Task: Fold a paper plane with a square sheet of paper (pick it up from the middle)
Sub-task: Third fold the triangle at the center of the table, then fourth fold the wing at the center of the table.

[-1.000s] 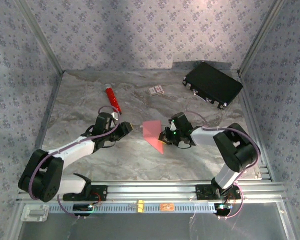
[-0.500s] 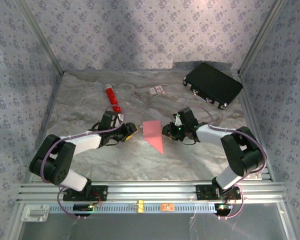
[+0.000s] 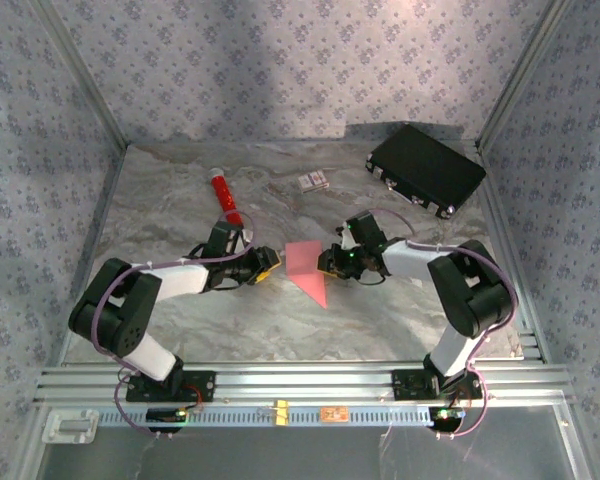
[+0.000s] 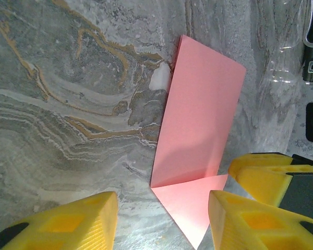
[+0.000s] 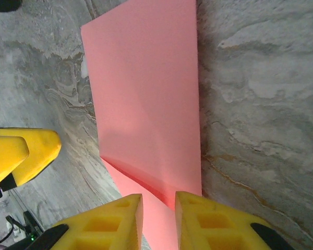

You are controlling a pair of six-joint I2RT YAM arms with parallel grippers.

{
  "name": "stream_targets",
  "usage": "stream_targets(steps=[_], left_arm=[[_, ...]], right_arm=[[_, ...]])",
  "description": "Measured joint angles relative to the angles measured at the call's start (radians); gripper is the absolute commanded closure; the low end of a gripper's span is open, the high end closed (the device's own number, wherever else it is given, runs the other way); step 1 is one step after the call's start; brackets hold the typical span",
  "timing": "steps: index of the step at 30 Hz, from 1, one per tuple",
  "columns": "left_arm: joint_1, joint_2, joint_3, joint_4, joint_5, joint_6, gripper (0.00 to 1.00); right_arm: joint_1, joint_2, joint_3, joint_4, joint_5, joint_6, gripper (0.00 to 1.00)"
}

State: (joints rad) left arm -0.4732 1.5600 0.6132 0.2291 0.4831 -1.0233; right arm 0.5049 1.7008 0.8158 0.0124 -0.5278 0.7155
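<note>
Pink-red paper sheet (image 3: 306,262), partly folded, lies mid-scene on the table (image 3: 170,215). Left claw (image 4: 161,204), just left of it, gapes half open and empty. Right claw (image 5: 159,203) is barely parted over its right edge, gripping nothing. Unpinned, the sheet may skid or unfold.

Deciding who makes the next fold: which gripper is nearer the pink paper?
Right. The right gripper straddles the pink paper's edge, jaws slightly apart; the left gripper hangs open just off its opposite side.

pink paper (image 5: 146,104) tip cut off at frame bottom, between fingers (image 5: 203,221) of right hand (image 5: 159,200) — card (image 3: 313,181) print unreadably small
</note>
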Motion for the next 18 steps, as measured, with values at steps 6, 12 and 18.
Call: stream_targets(steps=[6,12,18], left_arm=[[0.000,0.000,0.001,0.003,0.004,0.000,0.51],[0.000,0.000,0.001,0.003,0.004,0.000,0.51],[0.000,0.001,0.001,0.006,0.004,0.000,0.51]], right_arm=[[0.005,0.010,0.015,-0.040,0.001,-0.028,0.76],[0.004,0.010,0.015,-0.068,0.011,-0.051,0.75],[0.004,0.010,0.015,-0.087,0.013,-0.055,0.74]])
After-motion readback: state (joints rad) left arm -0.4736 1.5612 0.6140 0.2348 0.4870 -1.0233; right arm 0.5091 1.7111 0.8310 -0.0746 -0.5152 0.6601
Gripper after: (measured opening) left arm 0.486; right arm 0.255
